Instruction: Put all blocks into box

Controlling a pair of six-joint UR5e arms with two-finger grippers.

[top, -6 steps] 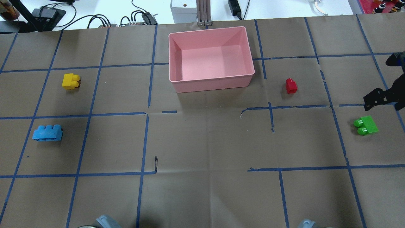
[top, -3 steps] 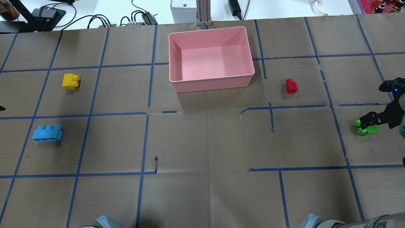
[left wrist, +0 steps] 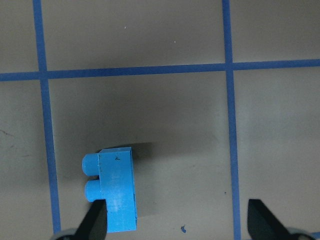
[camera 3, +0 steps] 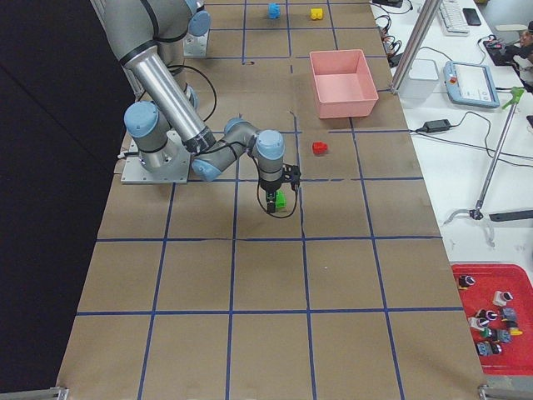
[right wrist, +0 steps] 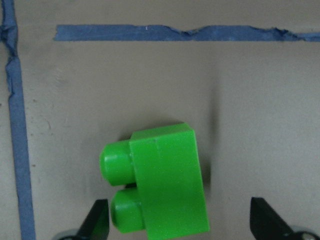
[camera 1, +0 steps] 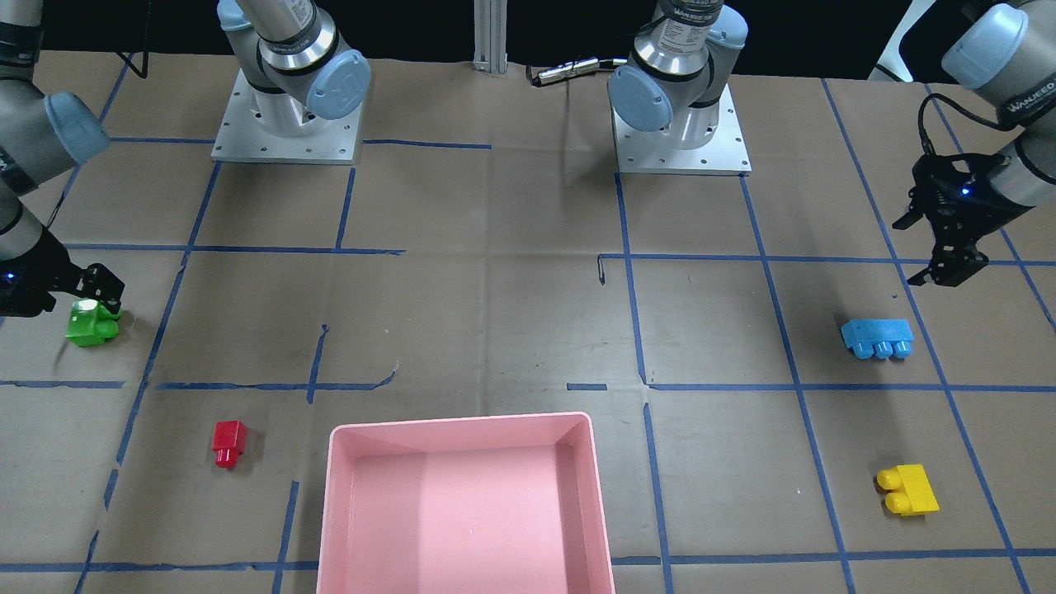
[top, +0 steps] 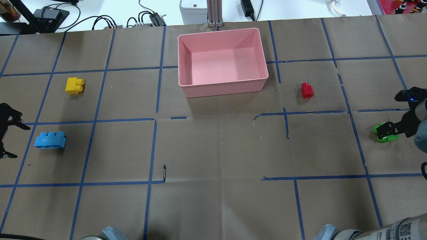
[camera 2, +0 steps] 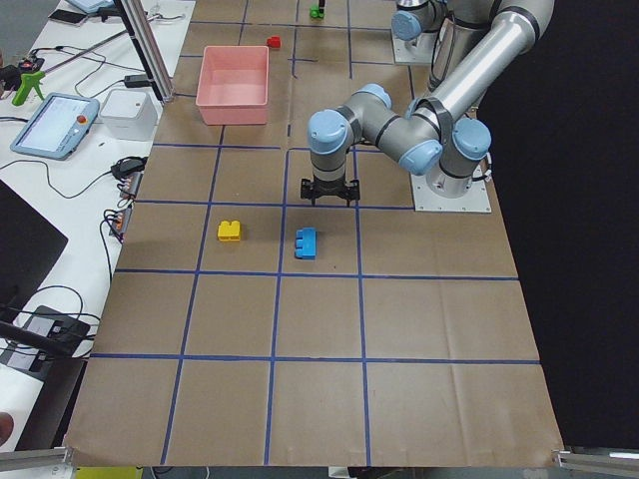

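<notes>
The green block (top: 387,136) lies on its side at the right of the top view. My right gripper (top: 387,131) is low over it, open, a finger on each side; the right wrist view shows the block (right wrist: 160,185) between the fingertips (right wrist: 97,220). The blue block (top: 50,140) lies at the left. My left gripper (top: 15,140) hangs open just left of it, above the table; in the left wrist view the blue block (left wrist: 117,192) sits by one finger. The yellow block (top: 74,85) and the red block (top: 307,90) lie apart. The pink box (top: 223,89) holds nothing.
Brown paper with a blue tape grid covers the table. Cables and small devices (top: 143,18) lie beyond the far edge behind the box. The two arm bases (camera 1: 285,124) stand at the robot's side of the table.
My right gripper has moved toward the robot and down over the green block, which it now straddles. My left gripper has come into view at the left edge beside the blue block.
</notes>
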